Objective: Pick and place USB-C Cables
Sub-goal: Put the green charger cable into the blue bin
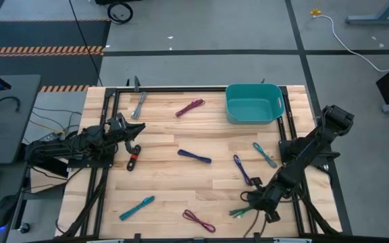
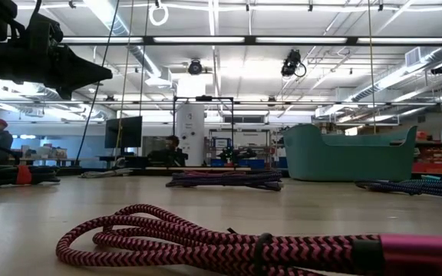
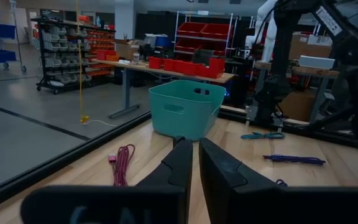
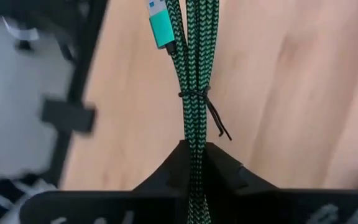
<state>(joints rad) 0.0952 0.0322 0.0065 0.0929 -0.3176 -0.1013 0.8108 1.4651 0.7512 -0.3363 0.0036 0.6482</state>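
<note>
**Right gripper clamped on a green cable at the near-right corner**

The teal bin [image 1: 253, 103] stands at the far edge of the wooden table [image 1: 161, 182], right of centre. Well away from the bin, toward the near-right corner, the right gripper [image 1: 254, 206] has its two fingers [image 4: 219, 171] pressed together around the green cable [image 4: 196, 81], a braided bundle held by a thin black tie, with a teal plug at its far end. No brand or writing can be read on the plug or the bin.

The left gripper [image 1: 136, 150] sits far to the left of the bin, near the table's left side, fingers nearly together with nothing between them; a black cable with a red band [image 1: 133, 161] lies just beside its tip.

Other cables lie loose on the table: a magenta one [image 1: 190, 107] just left of the bin, a grey one [image 1: 139, 104] further left at the far edge, a purple one [image 1: 194, 156] near the middle, another purple one [image 1: 242, 170] and a teal one [image 1: 265, 154] in front of the bin, a teal one [image 1: 137, 208] and a magenta one [image 1: 198, 221] along the near edge.
</note>
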